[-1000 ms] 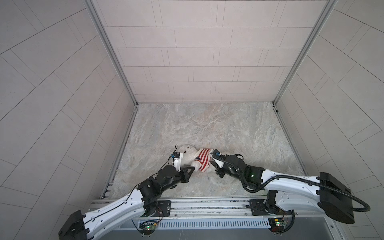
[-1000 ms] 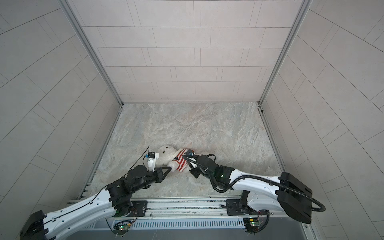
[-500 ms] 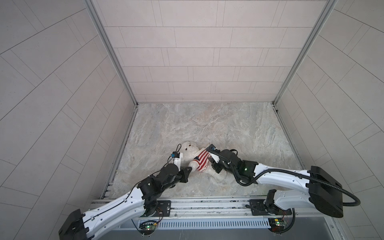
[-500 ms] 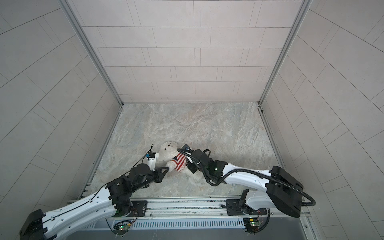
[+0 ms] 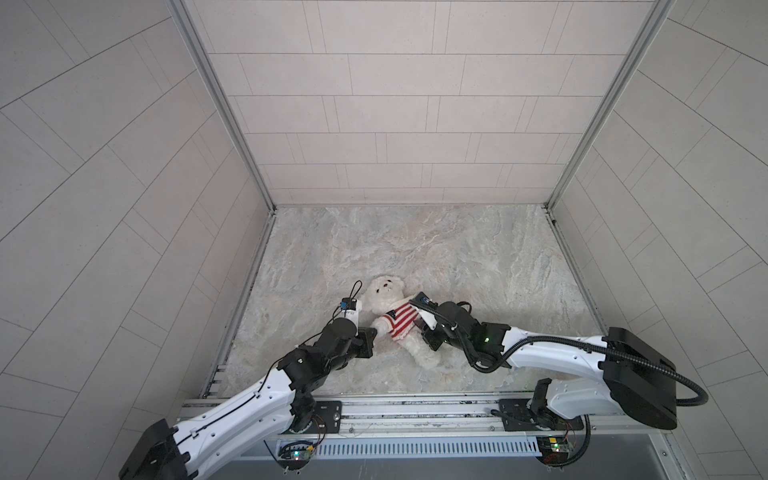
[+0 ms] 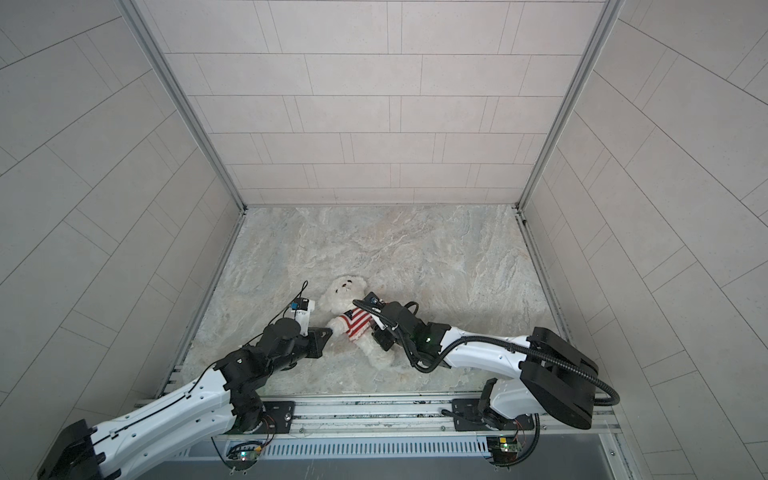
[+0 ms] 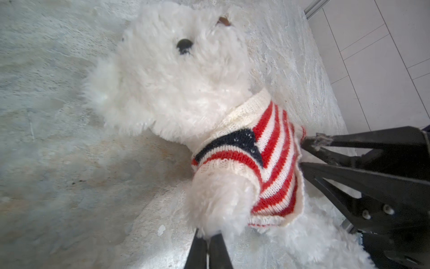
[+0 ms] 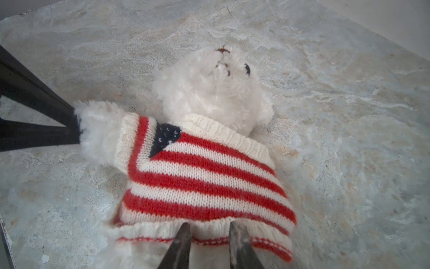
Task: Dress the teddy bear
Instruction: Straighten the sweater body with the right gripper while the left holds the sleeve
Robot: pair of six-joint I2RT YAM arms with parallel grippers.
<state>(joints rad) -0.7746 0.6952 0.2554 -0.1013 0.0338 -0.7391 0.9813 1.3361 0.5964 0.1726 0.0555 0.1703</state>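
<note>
Right wrist: fluffy teddy bear [image 8: 209,93] w/ ribbed knit sweater [image 8: 204,181] (red-white stripes).

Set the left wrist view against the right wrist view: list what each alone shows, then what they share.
Only the left wrist view: the wall's tile seams, the metal corner post, and the right gripper side-on.
Only the right wrist view: the sweater's whole striped front and ribbed hem.
Both: the teddy bear lying on the stone floor, sweater on, the left gripper shut on its paw, the right gripper's jaws apart at the hem; whether they pinch it is unclear.
</note>
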